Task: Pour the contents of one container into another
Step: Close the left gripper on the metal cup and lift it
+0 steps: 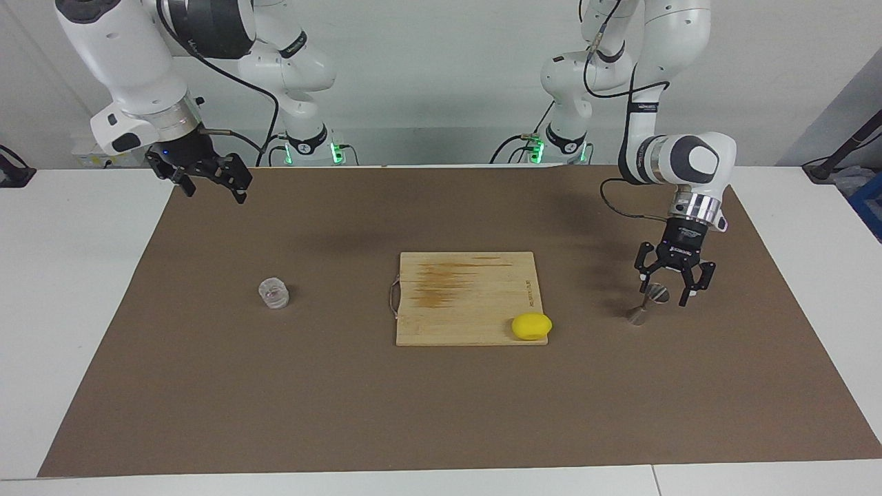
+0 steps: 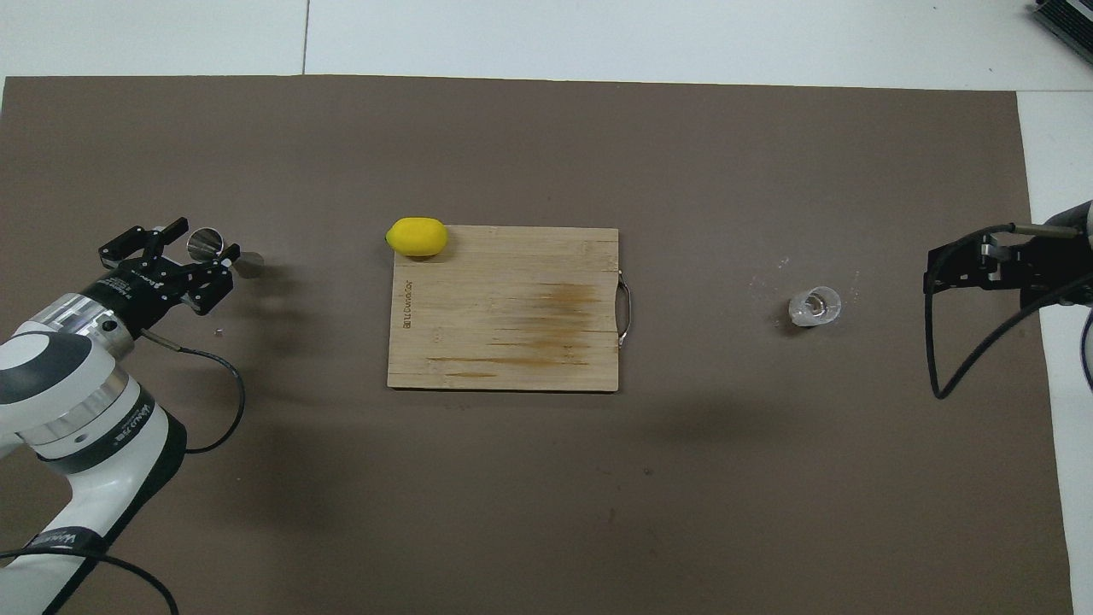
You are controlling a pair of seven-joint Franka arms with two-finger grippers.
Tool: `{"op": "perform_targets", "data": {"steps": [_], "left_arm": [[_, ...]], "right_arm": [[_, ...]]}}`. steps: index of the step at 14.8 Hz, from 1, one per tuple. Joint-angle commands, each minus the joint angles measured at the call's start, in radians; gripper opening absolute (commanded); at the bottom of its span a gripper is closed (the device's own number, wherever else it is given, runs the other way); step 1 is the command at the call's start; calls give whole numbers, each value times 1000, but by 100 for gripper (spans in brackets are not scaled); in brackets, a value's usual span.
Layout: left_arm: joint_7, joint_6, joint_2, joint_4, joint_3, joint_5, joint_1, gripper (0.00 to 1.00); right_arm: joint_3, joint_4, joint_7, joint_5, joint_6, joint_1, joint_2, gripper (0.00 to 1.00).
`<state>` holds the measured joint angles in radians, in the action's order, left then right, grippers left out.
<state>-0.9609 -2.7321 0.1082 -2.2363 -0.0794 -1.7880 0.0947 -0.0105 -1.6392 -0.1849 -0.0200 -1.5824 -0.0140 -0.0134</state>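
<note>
Brown mat (image 1: 441,413): left gripper (image 1: 663,287) jaws apart astride jigger (image 1: 650,302); right gripper (image 1: 210,187) spread, waiting over mat edge.

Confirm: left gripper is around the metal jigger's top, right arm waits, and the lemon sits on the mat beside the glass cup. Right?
One error: the lemon sits on a corner of the cutting board, well apart from the glass cup, as the facing view shows. The rest holds: the left gripper is around the top of the metal jigger, and the right gripper waits.
</note>
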Motion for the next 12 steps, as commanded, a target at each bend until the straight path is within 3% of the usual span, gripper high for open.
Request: {"op": "perform_targets", "data": {"steps": [1, 12], "left_arm": [[21, -27, 19, 21, 9, -28, -16, 81], [37, -21, 5, 1, 7, -28, -13, 78]], "right_arm": [[-2, -34, 2, 17, -28, -8, -25, 100], [-2, -42, 2, 17, -28, -8, -30, 100]]}}
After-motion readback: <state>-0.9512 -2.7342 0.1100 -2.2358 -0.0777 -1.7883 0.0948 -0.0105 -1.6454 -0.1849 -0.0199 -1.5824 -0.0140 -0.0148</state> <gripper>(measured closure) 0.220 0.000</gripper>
